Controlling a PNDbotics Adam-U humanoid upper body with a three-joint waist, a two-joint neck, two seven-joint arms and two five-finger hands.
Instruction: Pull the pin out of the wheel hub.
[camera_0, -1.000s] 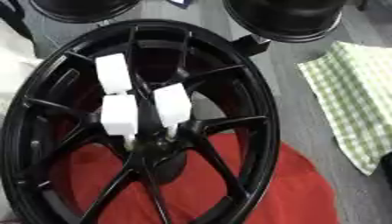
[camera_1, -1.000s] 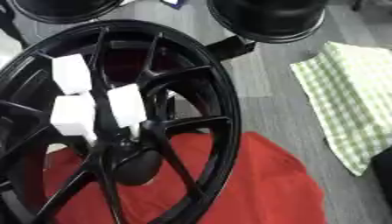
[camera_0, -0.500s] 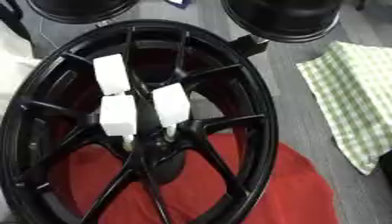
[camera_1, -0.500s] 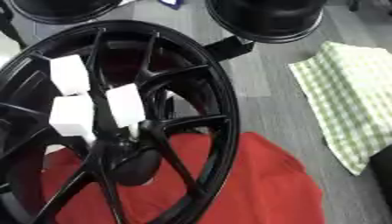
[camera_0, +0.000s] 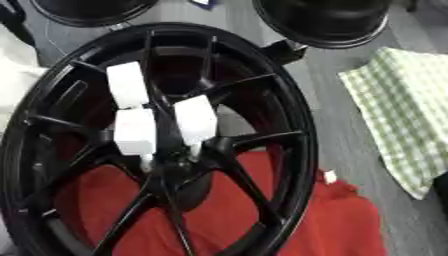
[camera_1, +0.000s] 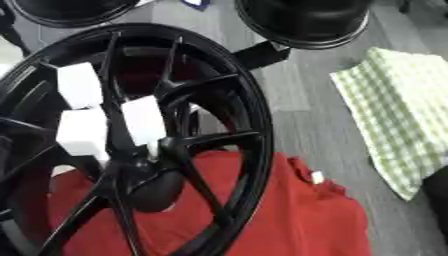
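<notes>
A black spoked wheel (camera_0: 289, 125) lies flat, partly over a red cloth (camera_0: 262, 215). Three pins with white block heads stand up around its hub (camera_0: 175, 170): one at the back (camera_0: 127, 85), one at the left (camera_0: 136, 131) and one at the right (camera_0: 194, 120). The thin metal shafts of the two front pins go down into the hub. No hand touches the wheel or the pins. My left hand does not show. A dark shape (camera_1: 437, 185) at the right edge may be my right hand; its form cannot be made out.
Two more black wheels (camera_0: 324, 20) (camera_0: 87, 10) lie at the back. A green checked cloth (camera_0: 402, 115) lies on the grey floor to the right. Something white (camera_0: 17, 80) shows at the left edge.
</notes>
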